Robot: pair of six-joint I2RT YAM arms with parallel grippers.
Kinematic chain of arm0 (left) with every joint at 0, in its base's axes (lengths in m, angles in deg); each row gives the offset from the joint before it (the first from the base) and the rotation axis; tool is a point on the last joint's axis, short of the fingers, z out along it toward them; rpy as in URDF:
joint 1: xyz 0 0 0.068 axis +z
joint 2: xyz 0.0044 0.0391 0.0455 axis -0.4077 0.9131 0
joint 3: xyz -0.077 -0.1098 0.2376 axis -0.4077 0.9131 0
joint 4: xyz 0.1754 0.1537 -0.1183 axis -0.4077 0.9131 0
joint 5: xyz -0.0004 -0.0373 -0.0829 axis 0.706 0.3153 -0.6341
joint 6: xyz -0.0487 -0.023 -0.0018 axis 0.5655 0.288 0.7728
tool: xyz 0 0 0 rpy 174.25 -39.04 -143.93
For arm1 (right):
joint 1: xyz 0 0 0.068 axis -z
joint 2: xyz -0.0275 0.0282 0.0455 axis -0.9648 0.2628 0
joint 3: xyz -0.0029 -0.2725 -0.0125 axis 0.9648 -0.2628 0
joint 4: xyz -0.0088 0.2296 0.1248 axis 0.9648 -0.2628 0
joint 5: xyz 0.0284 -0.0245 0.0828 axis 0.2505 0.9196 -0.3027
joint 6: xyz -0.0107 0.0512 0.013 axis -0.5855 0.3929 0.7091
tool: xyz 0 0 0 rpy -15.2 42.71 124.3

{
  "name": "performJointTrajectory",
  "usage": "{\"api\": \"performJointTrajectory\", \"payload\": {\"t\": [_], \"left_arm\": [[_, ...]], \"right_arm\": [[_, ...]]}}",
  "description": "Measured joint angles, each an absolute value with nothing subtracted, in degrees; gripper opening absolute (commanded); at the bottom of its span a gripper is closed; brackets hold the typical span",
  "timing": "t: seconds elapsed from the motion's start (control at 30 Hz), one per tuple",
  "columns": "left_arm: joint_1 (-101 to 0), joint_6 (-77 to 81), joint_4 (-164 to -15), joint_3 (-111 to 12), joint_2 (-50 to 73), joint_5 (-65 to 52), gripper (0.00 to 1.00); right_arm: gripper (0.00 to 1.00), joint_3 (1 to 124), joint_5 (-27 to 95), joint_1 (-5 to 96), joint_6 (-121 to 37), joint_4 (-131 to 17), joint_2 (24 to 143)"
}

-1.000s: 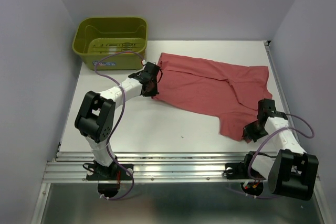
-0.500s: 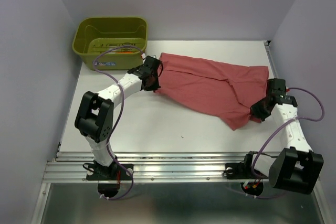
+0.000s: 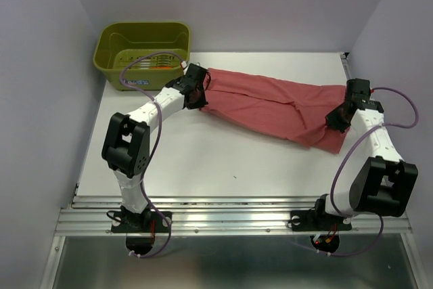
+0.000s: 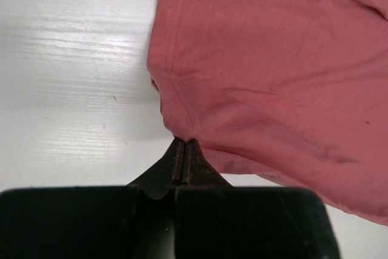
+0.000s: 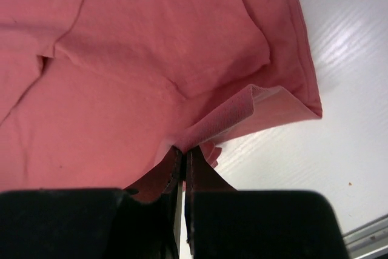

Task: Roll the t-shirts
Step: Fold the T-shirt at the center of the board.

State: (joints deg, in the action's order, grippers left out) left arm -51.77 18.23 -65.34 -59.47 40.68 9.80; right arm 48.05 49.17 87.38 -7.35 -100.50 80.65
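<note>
Clamped: left end effector (image 4: 183,145), right end effector (image 5: 184,151).

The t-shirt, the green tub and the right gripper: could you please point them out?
t-shirt (image 3: 270,109), top external view, middle of the cloth.
green tub (image 3: 143,35), top external view, far wall.
right gripper (image 5: 183,153), right wrist view, between its shut fingertips, pinching the t-shirt.

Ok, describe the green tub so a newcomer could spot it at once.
Start at the white table and go to its far left corner. The tub sits there against the wall. It is the only rigid, olive-green container; its one neighbour is a limp rose t-shirt.
</note>
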Motion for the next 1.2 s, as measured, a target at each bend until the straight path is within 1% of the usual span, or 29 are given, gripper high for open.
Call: {"api": "performJointTrajectory", "payload": {"t": [0.17,0.33,0.63,0.83,1.0,1.2], "left_arm": [[-50.94,18.47,-64.88,-59.82,41.73,9.47,0.0],[-50.85,18.55,-65.29,-58.73,41.3,9.06,0.0],[-52.25,19.06,-64.99,-46.53,31.68,7.9,0.0],[-53.6,20.56,-65.25,-39.23,24.95,7.22,0.0],[-53.71,22.05,-64.68,-34.31,22.04,6.57,0.0],[-53.69,22.68,-63.61,-33.77,21.3,7.07,0.0]], "right_arm": [[0.01,51.13,49.57,87.38,-7.83,-98.45,84.13],[0.01,51.26,49.15,87.38,-8.71,-97.99,84.15],[0.01,42.47,48.6,87.38,-8.58,-102.67,70.56],[0.01,40.22,48.76,87.38,-7.11,-107.91,65.11],[0.01,39.33,49.04,87.38,-5.98,-111.26,61.83],[0.01,40.07,50.44,87.38,-5.84,-111.98,62.73]]}}
